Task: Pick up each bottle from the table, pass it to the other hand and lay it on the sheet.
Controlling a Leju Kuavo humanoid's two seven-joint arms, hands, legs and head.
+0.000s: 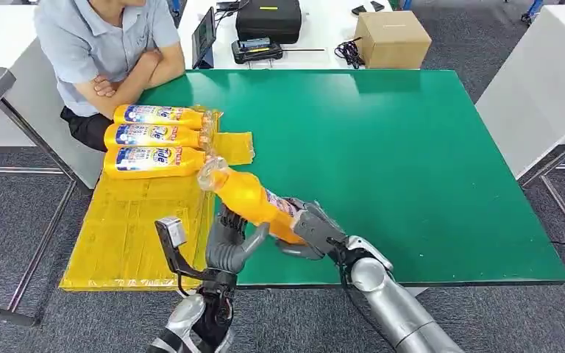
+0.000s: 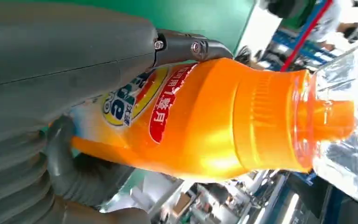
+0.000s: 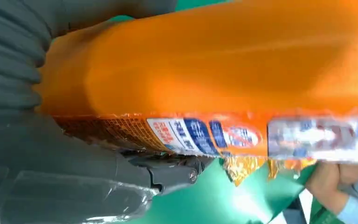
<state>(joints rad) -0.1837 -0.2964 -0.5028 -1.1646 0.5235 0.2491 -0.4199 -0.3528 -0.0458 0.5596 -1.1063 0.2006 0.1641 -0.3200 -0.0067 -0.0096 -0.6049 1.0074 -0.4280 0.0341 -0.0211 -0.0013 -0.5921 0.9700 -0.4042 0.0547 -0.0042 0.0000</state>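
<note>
An orange bottle (image 1: 249, 196) with a clear cap hangs tilted over the near edge of the green table (image 1: 412, 162), its cap pointing at the yellow sheet (image 1: 132, 228). My right hand (image 1: 310, 229) grips its base. My left hand (image 1: 229, 241) comes up from below around its middle; in the left wrist view the thumb (image 2: 74, 51) lies on the bottle (image 2: 223, 121) and dark fingers (image 2: 79, 172) curl under it. The right wrist view has the bottle (image 3: 223, 60) close up against the hand. Three more orange bottles (image 1: 154, 137) lie side by side at the sheet's far end.
A person (image 1: 103, 44) sits with folded arms at the table's far left corner, close to the laid bottles. Behind the table stand a cardboard box (image 1: 392, 38), a black case (image 1: 268, 18) and a tablet (image 1: 204, 37). White tables flank both sides.
</note>
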